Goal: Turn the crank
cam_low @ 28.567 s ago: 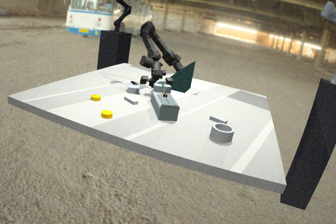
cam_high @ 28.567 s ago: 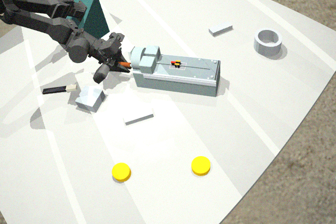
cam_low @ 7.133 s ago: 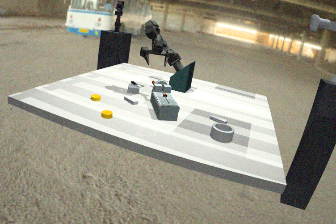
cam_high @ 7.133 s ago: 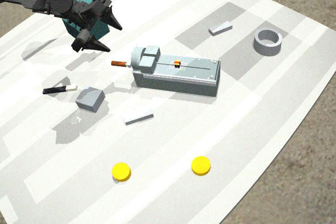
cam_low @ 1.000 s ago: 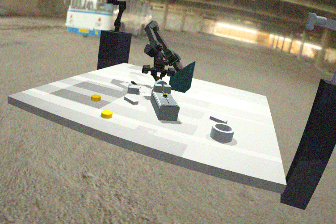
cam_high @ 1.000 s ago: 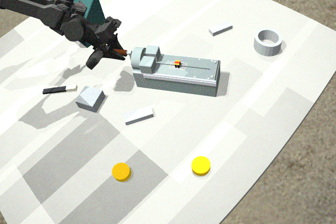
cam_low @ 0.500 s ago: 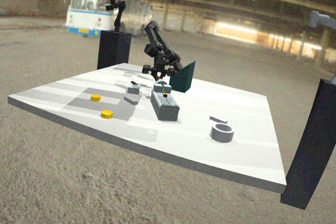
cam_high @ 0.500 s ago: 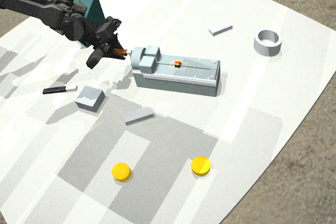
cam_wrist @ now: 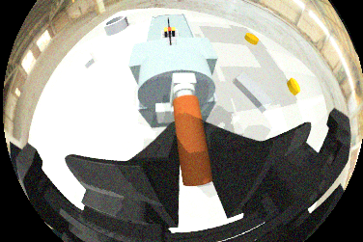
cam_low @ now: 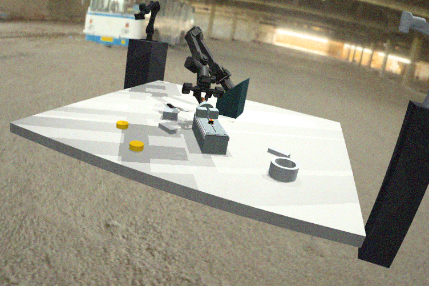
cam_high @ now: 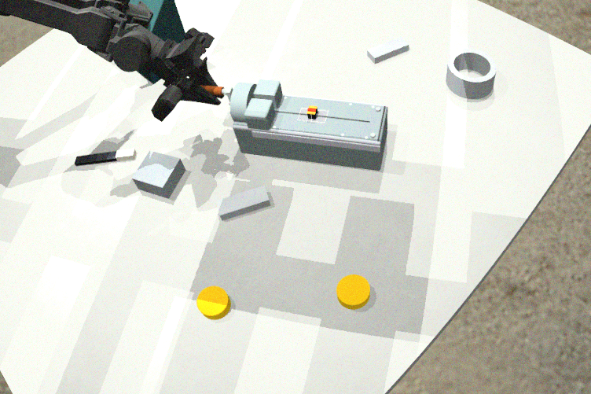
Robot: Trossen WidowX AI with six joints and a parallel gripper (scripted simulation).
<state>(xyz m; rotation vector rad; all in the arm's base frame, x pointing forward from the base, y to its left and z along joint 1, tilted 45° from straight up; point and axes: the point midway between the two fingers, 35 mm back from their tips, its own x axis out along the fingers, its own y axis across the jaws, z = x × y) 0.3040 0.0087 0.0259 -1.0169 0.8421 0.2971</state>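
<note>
The pale grey-green machine [cam_high: 329, 124] [cam_low: 211, 140] [cam_wrist: 159, 59] stands on the table with its round crank end toward the arm. My gripper [cam_high: 213, 93] [cam_low: 203, 99] [cam_wrist: 195, 158] is shut on the orange crank handle [cam_high: 214, 90] [cam_wrist: 190, 124], which sticks out from the crank hub. The slide's red pointer [cam_high: 312, 110] [cam_low: 210, 121] [cam_wrist: 169, 29] sits over the slot on the machine's top, in the half nearer the crank. Yellow and black marks show close around the pointer. The parts are too small to tell whether pointer and brass marks are exactly level.
A teal wedge-shaped block [cam_high: 164, 12] [cam_low: 234, 99] stands close beside the arm. A grey block [cam_high: 159, 172], a grey bar [cam_high: 244, 202], a black-and-white stick [cam_high: 97, 157] and two yellow discs [cam_high: 213, 301] [cam_high: 353, 290] lie on one side. A grey ring [cam_high: 470, 86] and another bar [cam_high: 387, 51] lie beyond the machine.
</note>
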